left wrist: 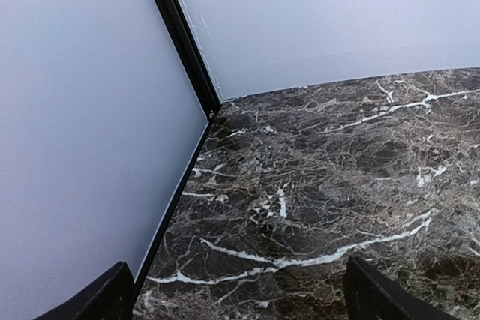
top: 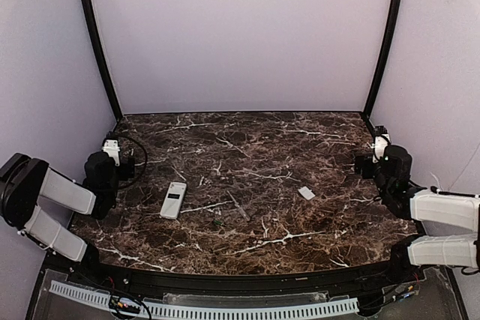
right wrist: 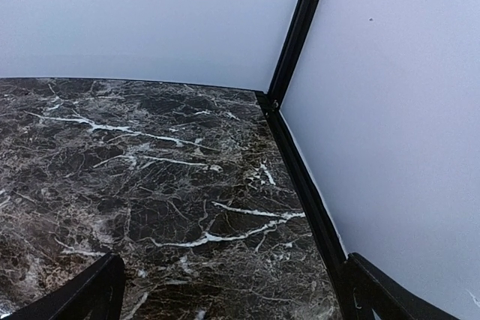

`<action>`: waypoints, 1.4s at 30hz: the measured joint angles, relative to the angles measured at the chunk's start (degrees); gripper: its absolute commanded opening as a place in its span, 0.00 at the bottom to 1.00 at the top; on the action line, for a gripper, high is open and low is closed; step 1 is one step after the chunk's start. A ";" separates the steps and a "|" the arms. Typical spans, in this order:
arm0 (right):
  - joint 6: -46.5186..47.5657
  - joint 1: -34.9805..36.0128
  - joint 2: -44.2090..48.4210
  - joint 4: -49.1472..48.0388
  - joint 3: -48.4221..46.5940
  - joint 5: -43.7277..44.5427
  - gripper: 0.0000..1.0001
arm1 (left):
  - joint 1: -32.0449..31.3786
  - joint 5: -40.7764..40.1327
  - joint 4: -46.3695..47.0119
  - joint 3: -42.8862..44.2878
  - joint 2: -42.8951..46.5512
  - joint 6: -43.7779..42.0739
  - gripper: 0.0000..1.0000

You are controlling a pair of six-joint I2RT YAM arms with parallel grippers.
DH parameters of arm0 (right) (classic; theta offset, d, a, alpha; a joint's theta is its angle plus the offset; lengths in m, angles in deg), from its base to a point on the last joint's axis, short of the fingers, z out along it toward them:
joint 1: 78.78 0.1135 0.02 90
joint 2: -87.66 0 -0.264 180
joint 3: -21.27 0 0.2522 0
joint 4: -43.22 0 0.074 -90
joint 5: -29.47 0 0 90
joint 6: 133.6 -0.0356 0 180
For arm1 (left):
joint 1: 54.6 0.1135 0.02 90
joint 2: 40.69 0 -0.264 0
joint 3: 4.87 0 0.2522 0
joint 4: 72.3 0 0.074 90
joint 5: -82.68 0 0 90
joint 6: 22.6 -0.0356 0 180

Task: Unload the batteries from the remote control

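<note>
Sheathed in white shells along left arm [top: 58, 196] and right arm [top: 442, 219], black at joints and wrists; looped with thin black cable [top: 145, 157] beside left wrist; tipped with matte black fingers [left wrist: 105, 299].

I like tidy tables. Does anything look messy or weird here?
A little. The white cover plate lies apart from the remote control, with a thin screwdriver loose between them. Nothing looks broken or spilled.

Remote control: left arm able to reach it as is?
Probably yes. The remote control lies flat just right of the left gripper, with only bare table and the wrist's cable loop between them. Its jaws stand open and empty, though pointed away from it.
</note>
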 measured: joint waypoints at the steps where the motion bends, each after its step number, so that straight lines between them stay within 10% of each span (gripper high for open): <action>1: 0.50 -0.66 0.00 -1.14 0.85 -0.92 0.99 | 0.37 0.81 0.81 0.00 -0.46 0.44 0.98; 25: 1.88 -16.57 -20.70 -28.68 2.93 -30.01 0.99 | 3.02 8.61 10.19 -0.63 -9.60 3.43 0.99; 42: 0.28 -19.30 -29.64 -37.51 2.08 -33.44 0.99 | 3.52 8.46 10.08 -0.57 -9.60 4.35 0.99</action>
